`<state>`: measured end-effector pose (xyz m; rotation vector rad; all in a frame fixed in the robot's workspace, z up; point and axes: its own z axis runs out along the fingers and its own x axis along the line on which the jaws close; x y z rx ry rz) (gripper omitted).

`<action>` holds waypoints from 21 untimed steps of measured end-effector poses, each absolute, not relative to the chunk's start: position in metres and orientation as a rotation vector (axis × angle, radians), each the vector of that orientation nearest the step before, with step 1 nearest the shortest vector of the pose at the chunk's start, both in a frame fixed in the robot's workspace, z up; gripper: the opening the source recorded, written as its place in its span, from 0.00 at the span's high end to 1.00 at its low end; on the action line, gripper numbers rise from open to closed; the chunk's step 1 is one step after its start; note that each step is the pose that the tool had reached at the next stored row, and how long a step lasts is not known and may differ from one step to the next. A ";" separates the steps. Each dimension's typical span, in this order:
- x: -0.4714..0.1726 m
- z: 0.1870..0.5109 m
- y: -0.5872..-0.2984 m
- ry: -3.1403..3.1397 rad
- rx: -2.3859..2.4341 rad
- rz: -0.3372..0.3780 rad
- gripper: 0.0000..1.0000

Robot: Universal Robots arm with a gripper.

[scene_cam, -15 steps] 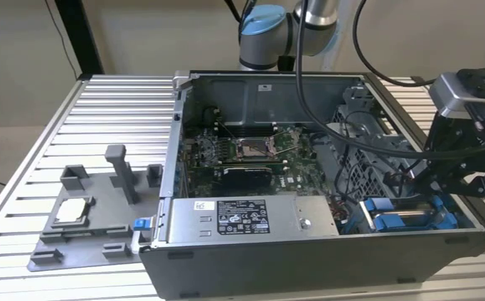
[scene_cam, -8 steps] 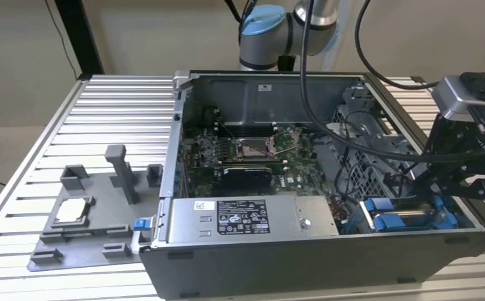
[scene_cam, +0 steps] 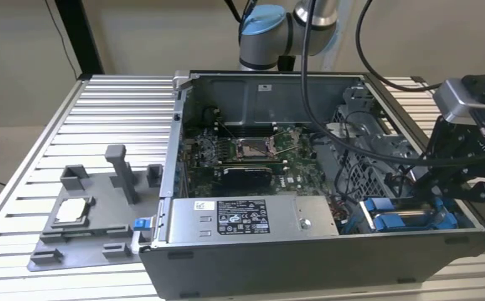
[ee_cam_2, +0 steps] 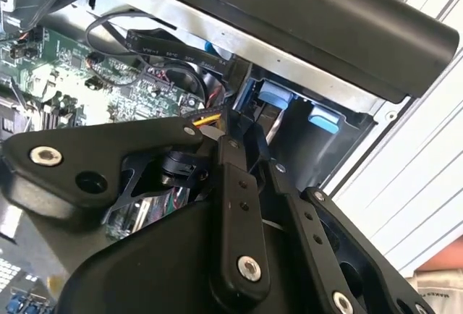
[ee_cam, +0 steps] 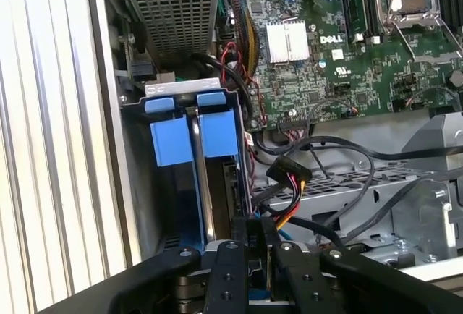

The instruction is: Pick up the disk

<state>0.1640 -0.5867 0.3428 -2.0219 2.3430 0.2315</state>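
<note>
**Fig.** One open computer case holds one grey power-supply box and one blue carrier, on edge in the bay. My single arm arches over the case, wrist turned downward. My pincer points into the bay. The disk stands just ahead of it. The pincer is shut.

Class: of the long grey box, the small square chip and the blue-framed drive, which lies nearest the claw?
The blue-framed drive, right by the claw; the long grey box sits farther off, the chip lies outside the case.
</note>
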 end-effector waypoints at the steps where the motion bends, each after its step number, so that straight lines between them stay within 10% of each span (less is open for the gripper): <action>1: 0.164 0.343 -0.587 2.343 -2.022 0.231 1.00; 21: 0.160 0.339 -0.590 2.339 -2.022 0.227 1.00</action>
